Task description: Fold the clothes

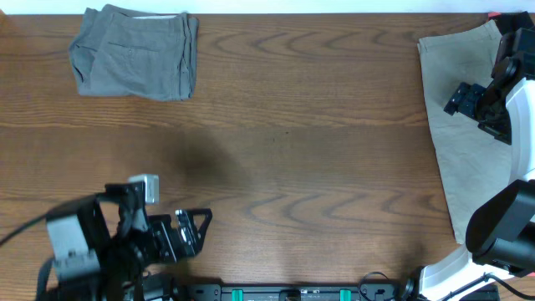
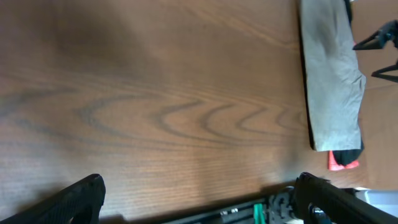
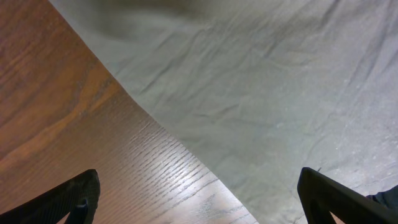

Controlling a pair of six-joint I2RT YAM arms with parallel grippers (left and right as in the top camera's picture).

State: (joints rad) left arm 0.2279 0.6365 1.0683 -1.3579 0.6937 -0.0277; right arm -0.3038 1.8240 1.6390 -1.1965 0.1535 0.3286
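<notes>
A dark grey pair of shorts [image 1: 135,52] lies folded at the far left corner of the table. A light khaki-beige pair [image 1: 468,142] lies spread flat along the right side; it also shows in the left wrist view [image 2: 328,74] and in the right wrist view [image 3: 267,93]. My left gripper [image 1: 194,227] is open and empty over bare wood at the near left; in its wrist view [image 2: 199,199] the fingers frame mostly table. My right gripper [image 1: 461,99] is open and empty, hovering over the khaki pair near its left edge [image 3: 198,198].
The wooden table [image 1: 301,142] spans the view. A black rail with green parts [image 1: 292,293] runs along the near edge. A small red object [image 2: 343,164] lies beyond the khaki shorts' end. The right arm's white base [image 1: 456,280] stands at the near right.
</notes>
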